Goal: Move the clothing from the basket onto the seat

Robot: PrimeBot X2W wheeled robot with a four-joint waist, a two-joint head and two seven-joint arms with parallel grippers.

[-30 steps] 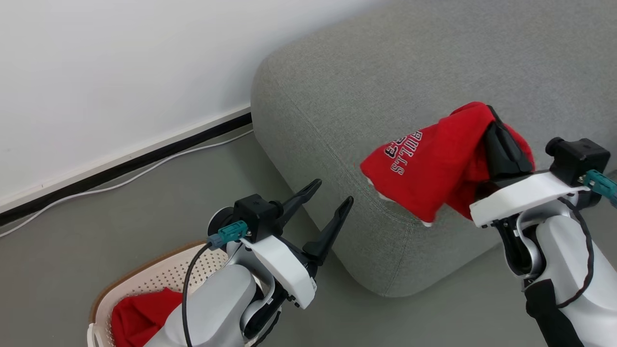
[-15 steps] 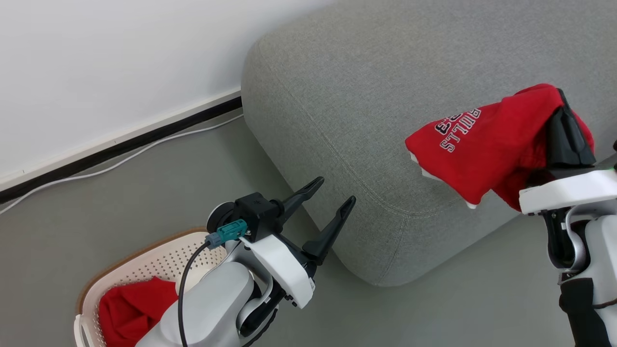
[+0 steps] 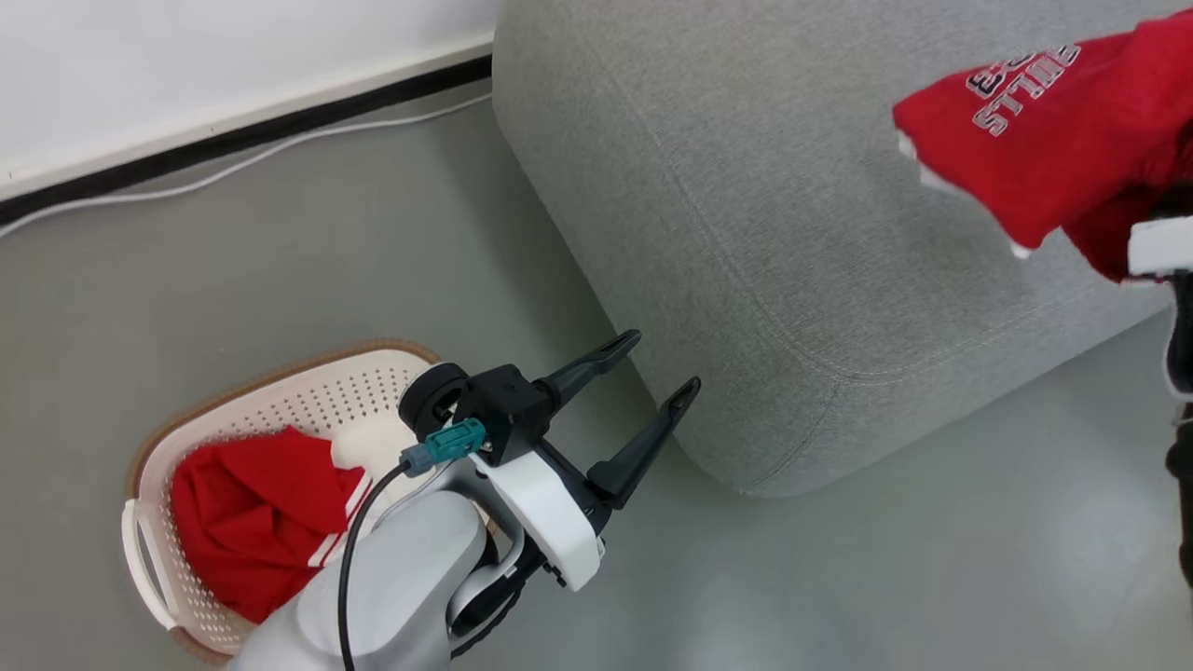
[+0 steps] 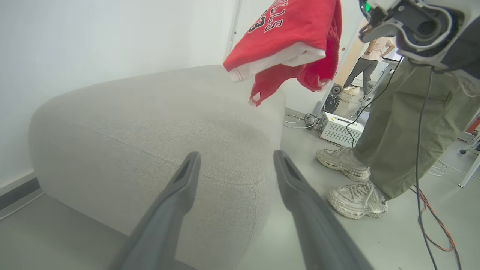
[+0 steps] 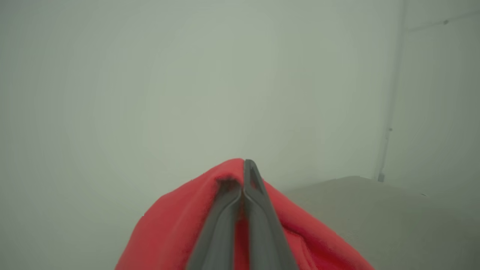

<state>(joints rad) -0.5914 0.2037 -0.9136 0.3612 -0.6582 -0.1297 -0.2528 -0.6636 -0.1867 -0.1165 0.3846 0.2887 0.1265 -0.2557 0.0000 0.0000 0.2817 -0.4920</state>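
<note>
Left side first: the pale grey left forearm (image 3: 391,587) slants up and to the right from the lower left of the head view. It is capped by a white wrist shell (image 3: 541,508), with a teal plug (image 3: 452,443) and a black cable (image 3: 349,578) hanging off the wrist. The left gripper (image 3: 660,363) is spread wide, both long dark fingers pointing up and right with nothing between them. Over to the right arm: its white right wrist (image 3: 1156,247) sits at the far right edge of the head view, held high. The right gripper (image 5: 240,176) has its fingers pressed tight together, pinching the clothing (image 5: 168,232), which drapes down on both sides.
</note>
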